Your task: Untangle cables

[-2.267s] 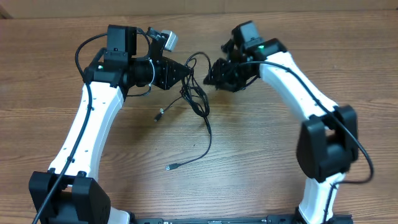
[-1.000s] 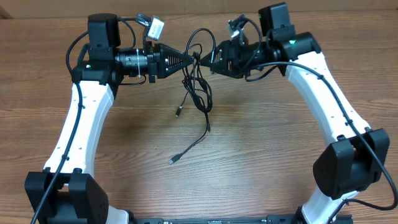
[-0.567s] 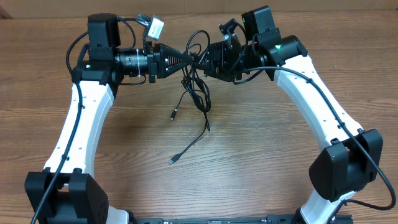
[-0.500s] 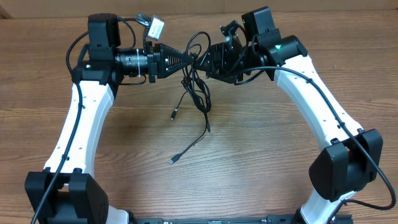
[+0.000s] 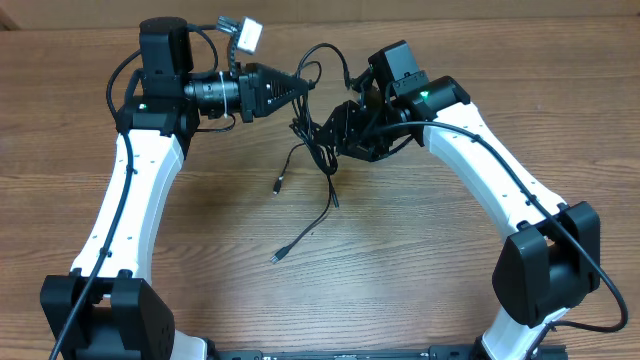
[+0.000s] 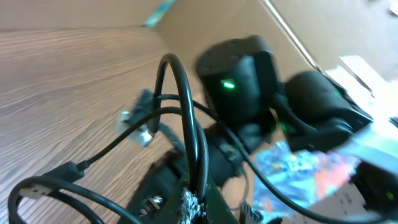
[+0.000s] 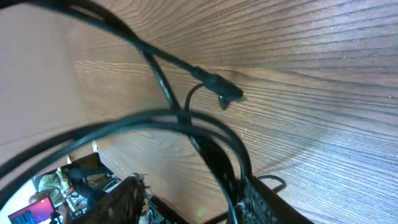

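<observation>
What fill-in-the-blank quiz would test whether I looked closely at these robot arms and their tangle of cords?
1. The cables are ____ in colour.
2. The ____ pincer is shut on them, holding part of the tangle up.
3. The lowest plug end rests on the ____ table.

Missing words: black; left; wooden

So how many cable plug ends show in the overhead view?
At least 3. One plug is just below the left gripper in the picture; another is lower, ending the long trailing strand, and a third is by the bunch. More may be hidden in the bunched cables.
</observation>
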